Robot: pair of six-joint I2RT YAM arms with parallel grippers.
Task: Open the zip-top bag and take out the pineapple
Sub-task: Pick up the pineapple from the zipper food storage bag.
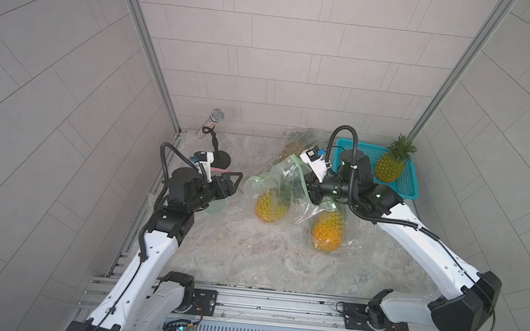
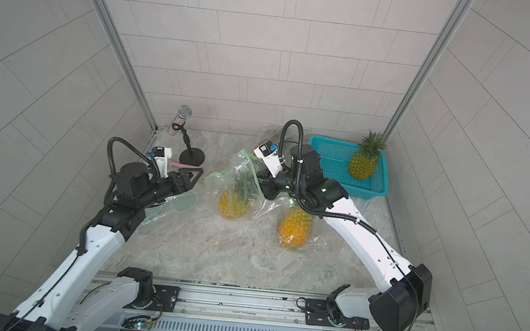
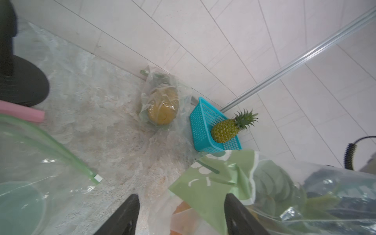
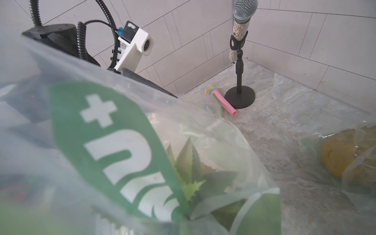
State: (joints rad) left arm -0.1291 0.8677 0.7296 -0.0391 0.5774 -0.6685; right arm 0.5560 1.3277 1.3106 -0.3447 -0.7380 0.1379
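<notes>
Left wrist: left end effector spread wide.

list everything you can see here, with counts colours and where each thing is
bagged pineapples: 3, yellow-orange in clear bags; mid-table, by right arm, at back wall
bare pineapple: 1, yellow-green, in basket
basket: 1, teal, back right corner
flat bag: 1, clear with green, under left arm
microphone on stand: 1, silver and black, back left corner
toy microphone: 1, pink, lying by stand base
table: 1, marbled grey
left gripper: 1, black, open
right gripper: 1, black, shut on mid-table bag
</notes>
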